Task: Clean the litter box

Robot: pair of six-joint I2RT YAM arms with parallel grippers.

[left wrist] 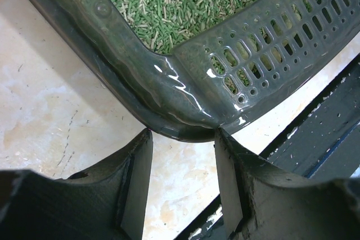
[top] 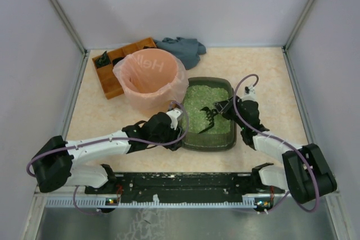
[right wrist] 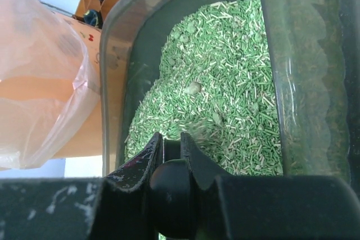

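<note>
**Flanking the box at its near-left corner and right rim**

The box (top: 208,146) sat right of the table's (top: 267,74) middle, nearer the near edge than the far one, its long sides running near to far. Its far-left corner lay just beside the bin (top: 134,91); whether they touched could not be told. Behind the bin, the tray (top: 110,86) and cloth (top: 183,49) filled the far-left corner.

The left gripper (left wrist: 183,137) was low at the box's near-left corner. Its jaws stood apart, the rounded rim pinched between their tips.

The right gripper (right wrist: 170,137) reached in over the right rim, clenched on the round handle of the scoop (top: 207,121). The scoop's slotted blade lay on the granules (right wrist: 225,82) toward the near end.

Bare table ran from the box's right side to the right edge, and from its far end to the far edge. Between the box's near rim and the near edge only a narrow strip was left.
</note>
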